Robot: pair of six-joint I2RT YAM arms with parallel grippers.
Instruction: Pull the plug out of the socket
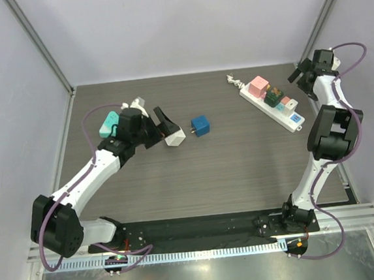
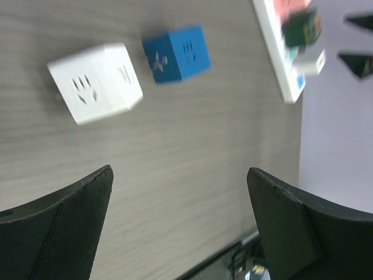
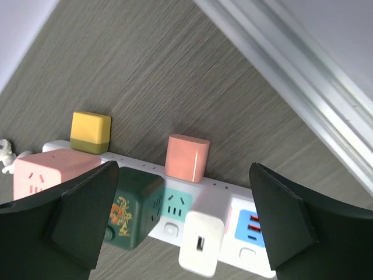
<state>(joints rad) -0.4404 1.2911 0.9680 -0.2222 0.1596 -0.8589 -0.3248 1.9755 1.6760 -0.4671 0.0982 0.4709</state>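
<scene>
Two cube adapters lie loose mid-table: white cube adapter (image 2: 96,83) and blue cube adapter (image 2: 176,52), near each other, small gap between them. Left gripper (image 2: 179,175) has its jaws spread wide and nothing between them; white cube sits on the table (image 1: 242,174) just ahead of its fingertips, blurred in the wrist view, and contact can't be confirmed. Power strip (image 3: 217,197) lies diagonally at the right rear of the table, well apart from the loose cubes. Plugged into it: pink cube adapter (image 3: 44,175) at one end, dark green cube adapter (image 3: 137,210) right next to it, white USB charger (image 3: 201,248) further along on the same side, yellow plug (image 3: 90,131) and salmon plug (image 3: 187,156) along the far edge. Right gripper (image 3: 184,169) hovers beside the strip, jaws wide apart, holding nothing, to the right of the green cube and salmon plug.
</scene>
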